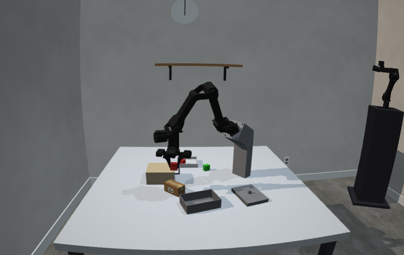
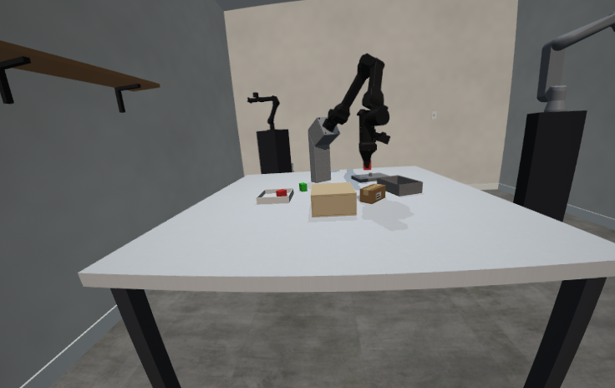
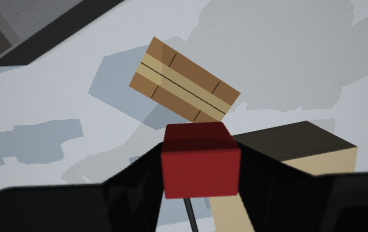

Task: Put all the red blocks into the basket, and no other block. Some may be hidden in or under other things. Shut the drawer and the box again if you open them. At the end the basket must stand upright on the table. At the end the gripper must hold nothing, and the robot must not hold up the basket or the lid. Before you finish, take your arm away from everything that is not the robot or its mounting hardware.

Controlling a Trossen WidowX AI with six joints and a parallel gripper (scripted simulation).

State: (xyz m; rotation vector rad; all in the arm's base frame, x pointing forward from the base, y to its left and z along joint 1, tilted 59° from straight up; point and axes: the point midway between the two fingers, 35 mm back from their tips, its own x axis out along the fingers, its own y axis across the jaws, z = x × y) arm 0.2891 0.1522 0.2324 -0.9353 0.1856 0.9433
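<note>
My gripper [image 1: 173,162] is shut on a red block [image 1: 173,166] and holds it in the air, just right of the tan box [image 1: 160,173]. In the wrist view the red block [image 3: 200,160] sits between the dark fingers, above the small brown cardboard box [image 3: 184,87] and the corner of the tan box [image 3: 298,150]. It also shows in the exterior view [image 2: 367,165]. A second red block [image 1: 183,161] lies in the shallow white basket [image 1: 189,162] behind the gripper; both also show in the exterior view, the block [image 2: 281,192] inside the basket [image 2: 275,196].
A green block [image 1: 206,167] lies right of the basket. A dark open box [image 1: 200,201] stands at the front, its lid [image 1: 249,194] flat on the table beside it. The small cardboard box [image 1: 174,187] lies in front of the tan box. The grey arm pedestal [image 1: 243,155] stands at the right.
</note>
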